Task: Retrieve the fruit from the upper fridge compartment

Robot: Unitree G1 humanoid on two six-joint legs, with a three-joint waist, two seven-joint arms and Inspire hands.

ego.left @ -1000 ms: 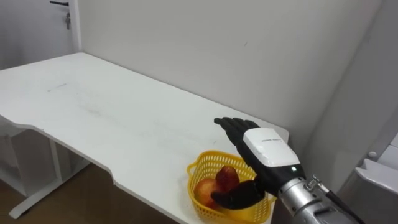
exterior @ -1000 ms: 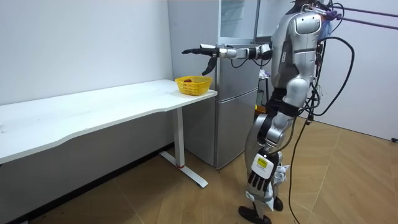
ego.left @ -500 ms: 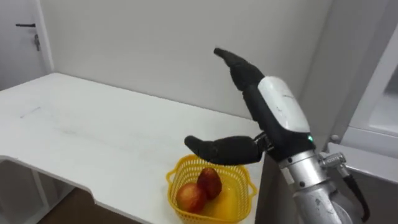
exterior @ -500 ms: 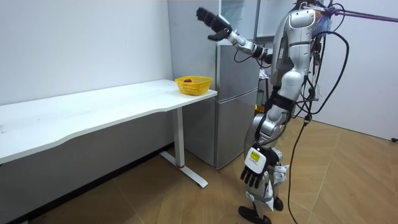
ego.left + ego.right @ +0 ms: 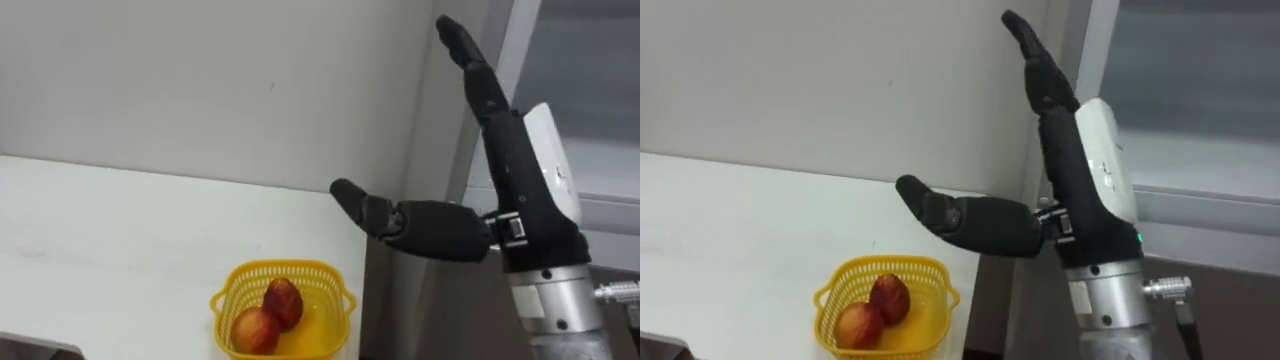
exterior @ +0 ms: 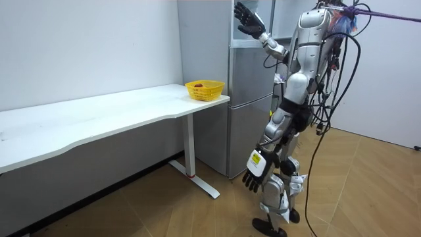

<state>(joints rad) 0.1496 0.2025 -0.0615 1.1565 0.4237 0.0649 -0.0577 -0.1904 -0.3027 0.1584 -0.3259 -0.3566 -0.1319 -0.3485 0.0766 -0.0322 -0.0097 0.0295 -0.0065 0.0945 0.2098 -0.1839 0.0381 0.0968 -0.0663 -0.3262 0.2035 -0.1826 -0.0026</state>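
Your right hand (image 5: 515, 190) is raised in front of the fridge's (image 6: 250, 99) upper part (image 5: 590, 100). It is spread wide: the fingers (image 5: 470, 60) point straight up along the fridge's near edge and the thumb (image 5: 400, 218) juts out sideways toward your left. Its palm is bare. Below the thumb, a yellow basket (image 5: 320, 268) sits on the white table (image 5: 120, 240), at the end nearest the fridge. In it lie two red fruits (image 5: 283, 300), touching each other. A plain pale wall (image 5: 200, 80) runs behind the table. In the room view you stand close to the fridge, just off the table's end, with your left hand (image 6: 253, 179) hanging by your thigh, fingers loose.
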